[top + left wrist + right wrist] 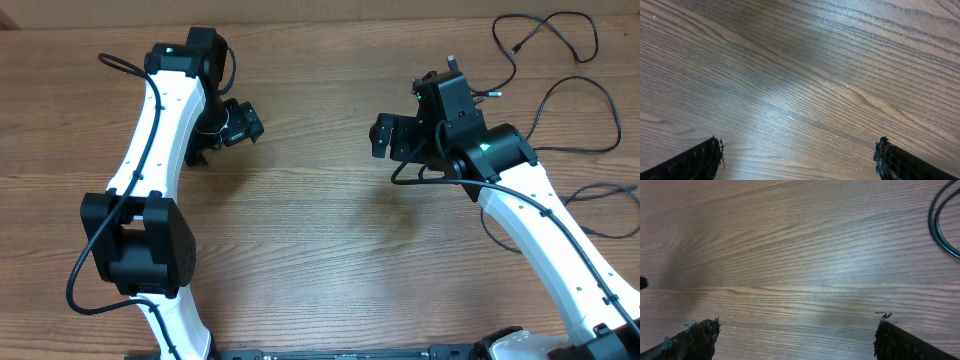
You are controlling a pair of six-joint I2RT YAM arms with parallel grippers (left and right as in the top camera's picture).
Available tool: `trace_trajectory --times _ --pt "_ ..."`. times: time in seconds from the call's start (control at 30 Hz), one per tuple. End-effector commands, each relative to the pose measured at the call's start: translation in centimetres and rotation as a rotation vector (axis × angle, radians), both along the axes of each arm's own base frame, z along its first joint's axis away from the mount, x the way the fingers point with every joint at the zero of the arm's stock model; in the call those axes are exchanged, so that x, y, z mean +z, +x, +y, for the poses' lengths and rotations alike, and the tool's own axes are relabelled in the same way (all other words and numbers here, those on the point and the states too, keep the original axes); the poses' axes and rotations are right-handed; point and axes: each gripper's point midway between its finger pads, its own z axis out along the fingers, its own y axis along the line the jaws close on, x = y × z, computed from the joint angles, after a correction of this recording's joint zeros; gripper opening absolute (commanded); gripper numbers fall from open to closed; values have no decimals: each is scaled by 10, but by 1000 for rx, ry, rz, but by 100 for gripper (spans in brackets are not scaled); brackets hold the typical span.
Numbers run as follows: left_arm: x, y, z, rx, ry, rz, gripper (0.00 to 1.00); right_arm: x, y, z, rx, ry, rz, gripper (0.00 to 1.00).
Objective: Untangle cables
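Several thin black cables lie as loose strands at the table's far right. One cable [596,38] loops along the top edge, with a small silver-tipped plug [515,47]. A second strand [617,120] curves below it, and a third [610,232] runs beside the right arm. In the right wrist view a double arc of cable [930,218] shows at the upper right. My left gripper [243,124] [797,150] hangs open over bare wood at the left, far from the cables. My right gripper [386,135] [797,325] is open too, left of the cables, with nothing between its fingers.
The wooden table [320,230] fills all views. The left arm's thicker black wire [85,255] loops out at the left. The right arm's white link [545,225] lies among the right-hand strands.
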Motion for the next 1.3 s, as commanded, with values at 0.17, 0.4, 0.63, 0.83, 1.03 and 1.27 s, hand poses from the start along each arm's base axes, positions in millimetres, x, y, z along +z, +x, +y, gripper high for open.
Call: trace_trajectory --times 0.17,0.4,0.63,0.83,1.03,1.27 --pt "16 5 2 -15 5 -52 100 2 4 -24 5 -138 -44 100" --pt "16 5 2 -15 5 -52 99 25 -1 -57 -73 -126 -83 100" --pt "16 5 2 -15 5 -52 100 26 -24 -102 -180 -76 -152 100" --pt "16 5 2 -15 5 -52 100 21 -46 -117 -183 -20 -329 100" --pt "16 5 2 -15 5 -52 99 15 -75 -131 -214 3 -534 100" --pt "16 5 2 -15 5 -52 100 -9 -102 -136 -223 32 -672 100"
